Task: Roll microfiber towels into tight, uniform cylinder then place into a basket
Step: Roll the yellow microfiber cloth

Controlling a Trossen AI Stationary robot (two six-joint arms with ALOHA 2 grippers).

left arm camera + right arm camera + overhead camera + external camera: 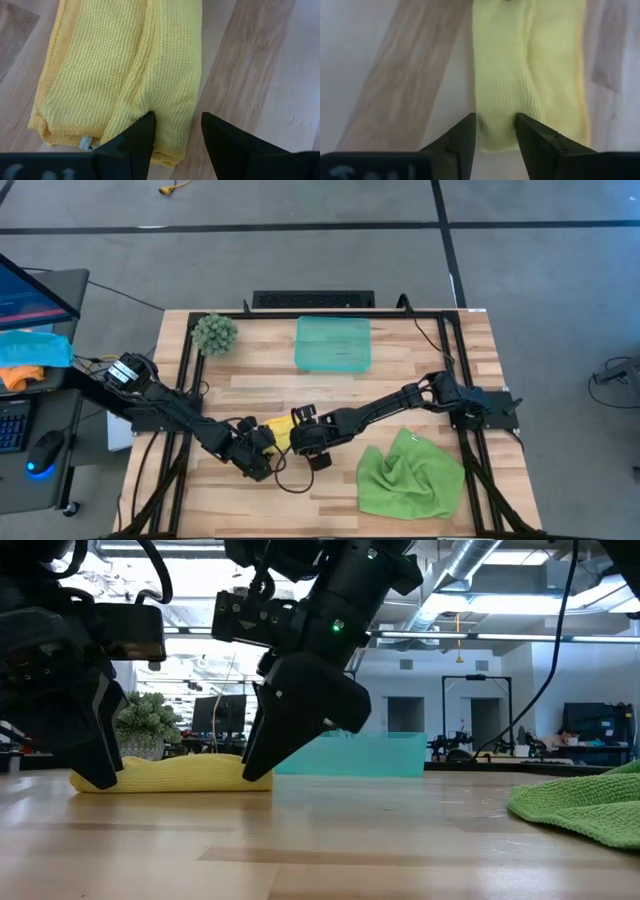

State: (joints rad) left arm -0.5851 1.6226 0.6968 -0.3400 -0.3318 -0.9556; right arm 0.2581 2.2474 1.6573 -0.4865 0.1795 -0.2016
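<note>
Yellow towel (283, 428) | not yet pinched, left gripper (176, 131), right gripper (495, 131)

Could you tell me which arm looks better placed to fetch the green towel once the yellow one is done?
Probably the right: the green towel lies on its side, near its base, while the left pincer sits beyond the yellow towel.

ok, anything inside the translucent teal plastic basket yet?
Nothing shows inside the translucent teal plastic basket from above. The folded yellow microfiber towel lies on the table; the crumpled light green towel too.
</note>
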